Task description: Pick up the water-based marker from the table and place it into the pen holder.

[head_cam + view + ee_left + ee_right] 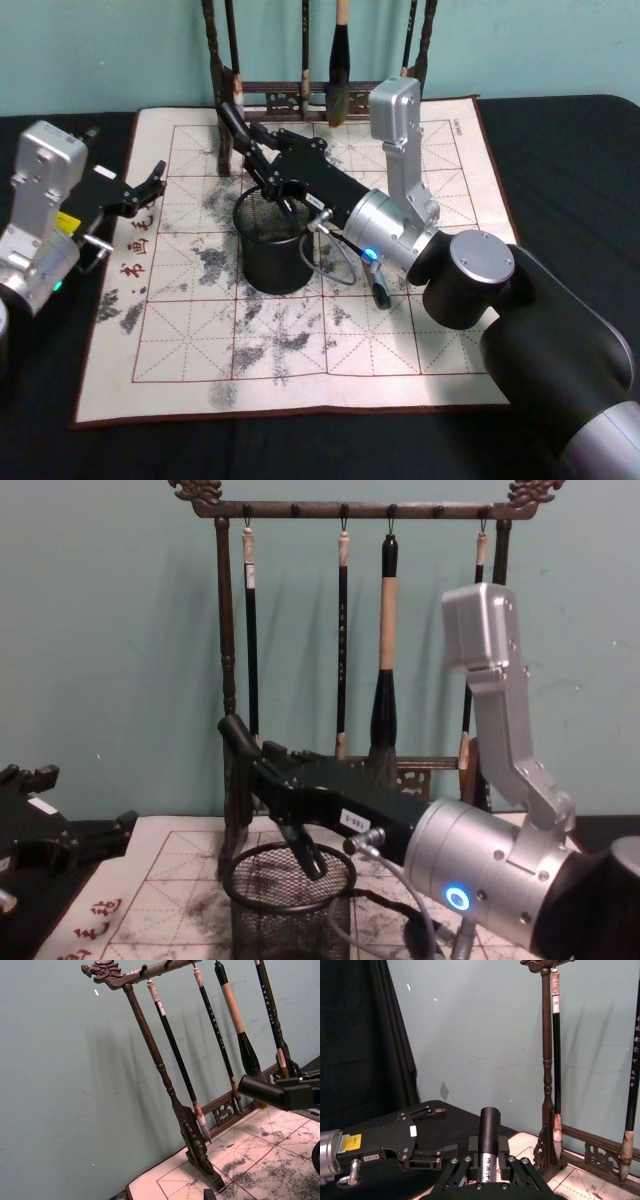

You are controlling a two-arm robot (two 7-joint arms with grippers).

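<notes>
At left, over the edge of the table (400, 350) mat: left gripper (155, 185), fingers spread, empty. Centre: right gripper (268, 170) clenched around the tilted marker (235, 735), lower tip inside the pen holder (272, 262) rim. Behind, brush rack (228, 630).

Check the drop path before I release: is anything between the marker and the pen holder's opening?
Nothing visible. The right gripper holds the water-based marker tilted over the pen holder, whose mouth looks unobstructed. The brush rack stands behind it, and the left gripper sits open off to the left.
</notes>
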